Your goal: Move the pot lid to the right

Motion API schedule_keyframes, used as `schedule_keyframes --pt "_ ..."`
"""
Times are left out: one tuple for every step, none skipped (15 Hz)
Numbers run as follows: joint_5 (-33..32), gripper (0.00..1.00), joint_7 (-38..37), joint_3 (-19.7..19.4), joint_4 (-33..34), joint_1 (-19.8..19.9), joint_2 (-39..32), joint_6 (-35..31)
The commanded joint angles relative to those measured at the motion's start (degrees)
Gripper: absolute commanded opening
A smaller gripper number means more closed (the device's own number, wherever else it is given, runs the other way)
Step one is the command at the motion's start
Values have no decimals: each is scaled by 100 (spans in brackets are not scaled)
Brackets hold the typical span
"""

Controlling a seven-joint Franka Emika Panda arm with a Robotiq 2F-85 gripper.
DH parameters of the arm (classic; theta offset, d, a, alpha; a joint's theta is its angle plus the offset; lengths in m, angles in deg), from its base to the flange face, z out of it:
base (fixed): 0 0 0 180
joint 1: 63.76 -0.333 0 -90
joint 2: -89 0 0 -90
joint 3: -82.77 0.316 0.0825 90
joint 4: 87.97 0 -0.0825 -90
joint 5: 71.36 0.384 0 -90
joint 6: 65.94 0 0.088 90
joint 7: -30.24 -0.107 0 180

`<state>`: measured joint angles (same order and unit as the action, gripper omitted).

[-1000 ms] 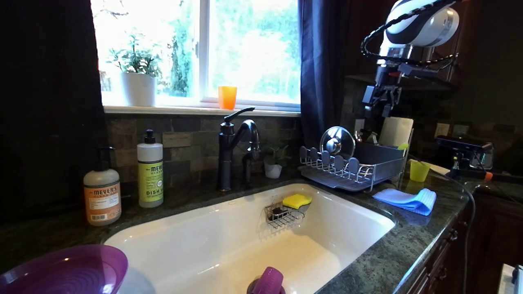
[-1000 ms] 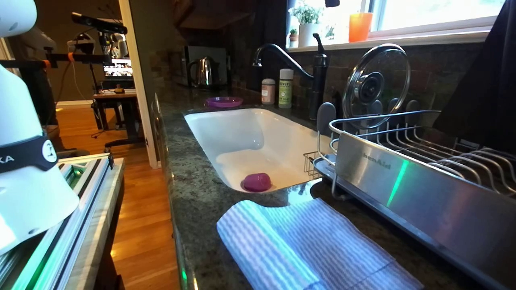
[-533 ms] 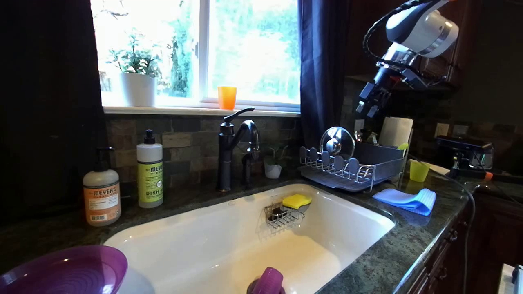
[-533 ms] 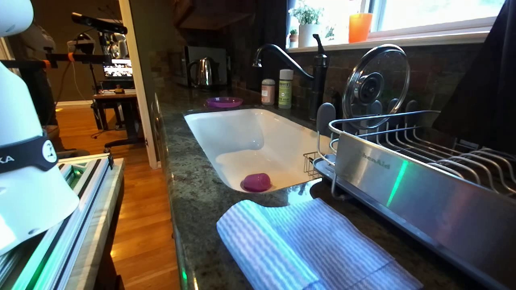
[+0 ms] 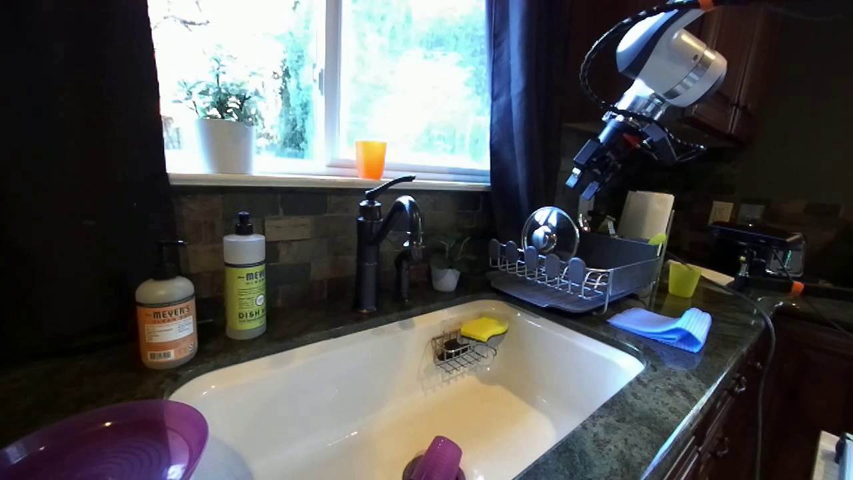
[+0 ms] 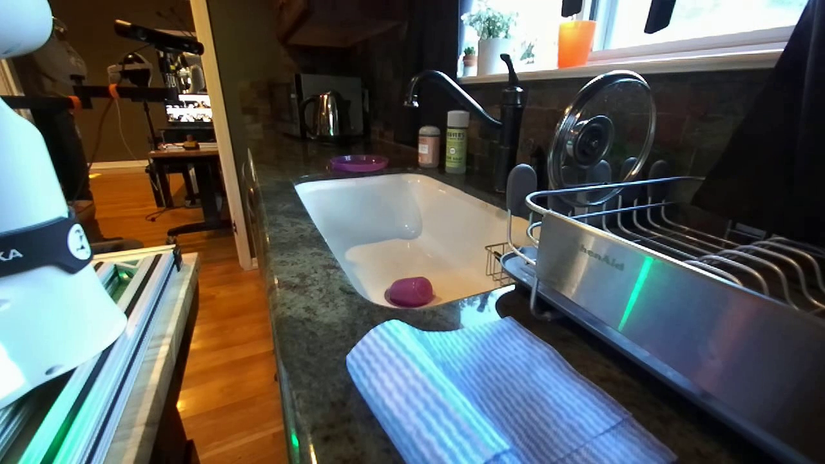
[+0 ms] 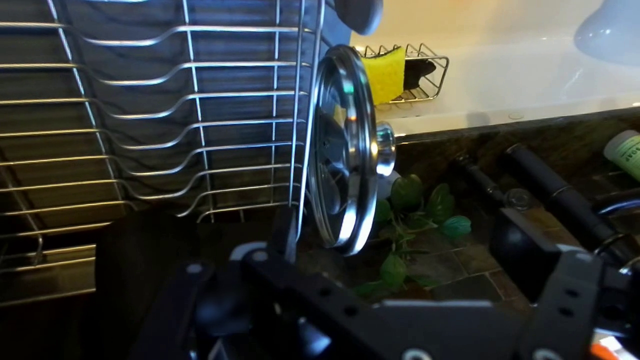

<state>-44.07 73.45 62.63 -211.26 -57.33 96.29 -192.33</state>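
Note:
The pot lid (image 5: 550, 233) is round and see-through, with a shiny silvery rim and a knob. It stands on edge at the sink-side end of the dish rack (image 5: 626, 260), also in an exterior view (image 6: 590, 143). In the wrist view the lid (image 7: 345, 150) is seen nearly edge-on beside the rack's end wires, its knob facing the sink. My gripper (image 5: 581, 185) is open and empty, above and apart from the lid. Its fingertips show at the top of an exterior view (image 6: 615, 9). In the wrist view the gripper's (image 7: 402, 235) fingers are wide apart.
The faucet (image 5: 370, 260) and a small potted plant (image 5: 445, 273) stand beside the rack. The white sink (image 5: 300, 373) holds a wire caddy with a yellow sponge (image 5: 484, 328). A blue cloth (image 5: 666, 327) lies by the rack. A dark curtain (image 5: 526, 100) hangs behind it.
My gripper has moved left and a little down in an exterior view, and tilted. Two fingertips now show at the top in an exterior view. The pot lid and rack have not moved.

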Motion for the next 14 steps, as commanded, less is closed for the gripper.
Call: schedule_keyframes --pt "294 100 -132 99 226 172 -250 173" --pt "449 100 -180 89 332 195 -380 151" --pt "586 100 -202 88 388 220 -459 153" --pt "715 100 -242 89 522 261 -587 202" --pt "816 100 -248 105 609 308 -679 247" --pt "839 100 -305 127 762 361 -820 424" --pt "814 100 -348 155 862 414 -921 596" --pt "746 100 -396 187 1030 467 -1065 897" --pt "721 100 -427 223 1139 515 -1161 1084" --pt "703 100 -451 274 1276 557 -1267 1269" --pt "686 100 -509 322 1363 599 -1334 1365" --pt "637 99 -588 371 1480 638 -1420 1434" --pt "609 96 -664 415 1575 673 -1494 1476" --pt "544 94 -786 459 1637 692 -1548 1418"
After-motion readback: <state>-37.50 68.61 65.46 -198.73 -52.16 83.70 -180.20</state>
